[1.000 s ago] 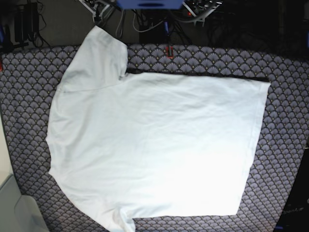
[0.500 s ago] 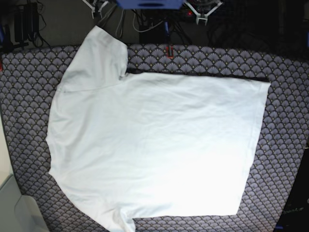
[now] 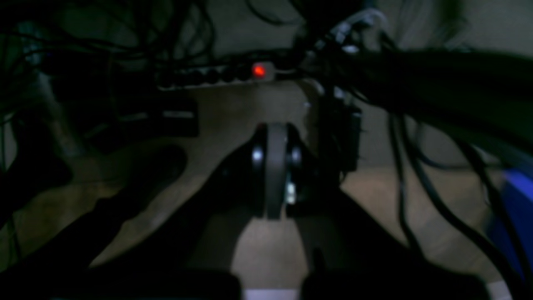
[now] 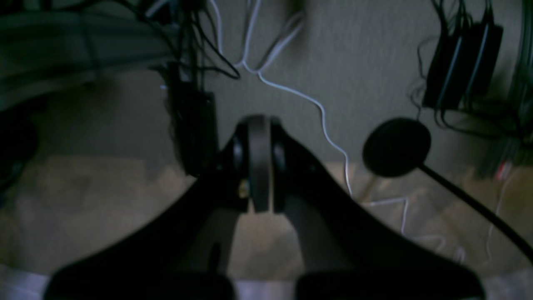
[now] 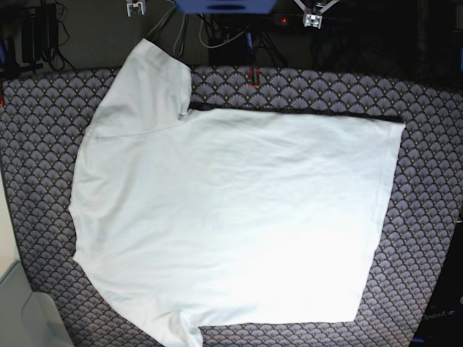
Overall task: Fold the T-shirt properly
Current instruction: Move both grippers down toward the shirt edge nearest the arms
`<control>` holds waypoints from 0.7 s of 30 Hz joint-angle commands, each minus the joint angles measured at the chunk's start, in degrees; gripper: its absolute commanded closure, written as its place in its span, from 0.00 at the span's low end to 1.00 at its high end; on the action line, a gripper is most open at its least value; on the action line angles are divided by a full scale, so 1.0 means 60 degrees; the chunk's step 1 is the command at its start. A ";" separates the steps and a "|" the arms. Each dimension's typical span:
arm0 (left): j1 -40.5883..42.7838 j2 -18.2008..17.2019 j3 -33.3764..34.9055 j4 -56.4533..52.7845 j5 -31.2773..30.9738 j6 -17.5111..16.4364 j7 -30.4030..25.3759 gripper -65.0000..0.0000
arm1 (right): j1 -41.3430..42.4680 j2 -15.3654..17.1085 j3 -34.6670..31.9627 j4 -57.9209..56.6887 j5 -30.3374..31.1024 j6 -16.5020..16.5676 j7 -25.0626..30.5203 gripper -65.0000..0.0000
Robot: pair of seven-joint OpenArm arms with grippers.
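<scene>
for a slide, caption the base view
Plain white cotton T-shirt spread flat and unfolded on a purple scallop-patterned tablecloth.

The right gripper sits at centre frame, jaws pressed together, dark and blurred. A white cable snakes down the floor; a black round disc lies right.

You are looking at a robotics lab or workshop. At twelve o'clock of the base view, tangled cables and a blue equipment housing sit behind a bench draped in scallop-patterned cloth. In the wrist views, a power strip with its red switch lit and loose white wires lie on a bare floor.
</scene>
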 commanded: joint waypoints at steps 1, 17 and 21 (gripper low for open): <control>0.0235 -0.0127 -0.0031 0.0389 0.0013 0.0064 0.0115 1.00 | -0.0296 0.0101 0.0021 0.0309 -0.0001 0.0035 -0.0050 1.00; 0.2945 -0.0112 -0.1482 0.5693 0.0013 0.0005 0.0658 1.00 | -0.3681 0.0482 0.0109 0.6405 0.0013 0.0035 -0.0783 1.00; 0.3487 -0.0127 -0.1657 0.7305 0.0013 0.0005 0.0658 1.00 | -0.4340 0.0467 0.0768 0.7841 0.0013 0.0050 -0.0783 1.00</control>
